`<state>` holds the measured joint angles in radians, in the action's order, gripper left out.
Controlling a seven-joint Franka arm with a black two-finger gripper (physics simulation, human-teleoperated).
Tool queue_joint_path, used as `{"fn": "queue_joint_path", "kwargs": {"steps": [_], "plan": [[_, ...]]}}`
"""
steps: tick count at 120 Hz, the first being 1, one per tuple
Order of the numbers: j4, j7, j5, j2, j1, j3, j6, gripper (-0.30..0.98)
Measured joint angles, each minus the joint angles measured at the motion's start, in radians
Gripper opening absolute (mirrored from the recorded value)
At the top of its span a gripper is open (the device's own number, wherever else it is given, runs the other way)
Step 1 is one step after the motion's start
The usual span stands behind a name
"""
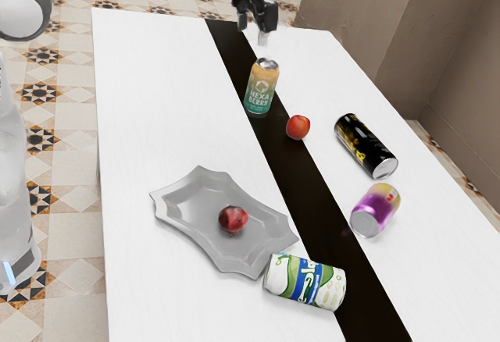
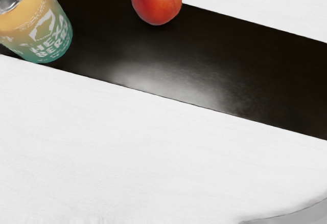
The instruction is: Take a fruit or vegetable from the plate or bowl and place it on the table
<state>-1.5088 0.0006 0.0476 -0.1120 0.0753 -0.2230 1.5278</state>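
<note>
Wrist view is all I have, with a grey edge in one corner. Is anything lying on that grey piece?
Observer: Yes, the exterior view shows a dark red fruit on the grey plate, inside its rim.

Operator: Good, that's my pick. Anything right next to the plate that I should mind?

Observer: A green-and-white can lies on its side close by one end of the plate.

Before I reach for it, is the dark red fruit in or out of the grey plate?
In: the fruit rests on the grey plate, inside its rim.
</note>
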Motion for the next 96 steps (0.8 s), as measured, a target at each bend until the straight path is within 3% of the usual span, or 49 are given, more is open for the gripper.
{"fn": "queue_joint_path", "kwargs": {"steps": [5, 10, 18, 32, 49, 60, 70, 78, 85, 96], "plan": [[0.004, 0.0, 0.008, -0.006, 0.122, -0.013, -0.007, 0.67], [0.005, 0.0, 0.013, -0.009, 0.16, -0.019, -0.013, 0.67], [0.022, 0.0, 0.02, -0.017, 0.146, -0.026, -0.024, 0.67], [0.251, 0.001, 0.023, -0.041, 0.133, -0.086, -0.155, 0.67], [0.299, 0.001, 0.032, -0.047, 0.129, -0.071, -0.3, 0.67], [0.292, 0.002, -0.058, -0.039, 0.127, -0.059, -0.425, 0.67], [0.287, 0.015, -0.111, -0.042, 0.087, 0.005, -0.519, 0.67], [0.301, 0.025, -0.129, -0.016, 0.073, 0.117, -0.531, 0.67], [0.22, 0.032, -0.129, -0.006, 0.038, 0.215, -0.468, 0.67], [0.007, 0.043, -0.121, -0.021, -0.048, 0.264, -0.299, 0.67]]}}
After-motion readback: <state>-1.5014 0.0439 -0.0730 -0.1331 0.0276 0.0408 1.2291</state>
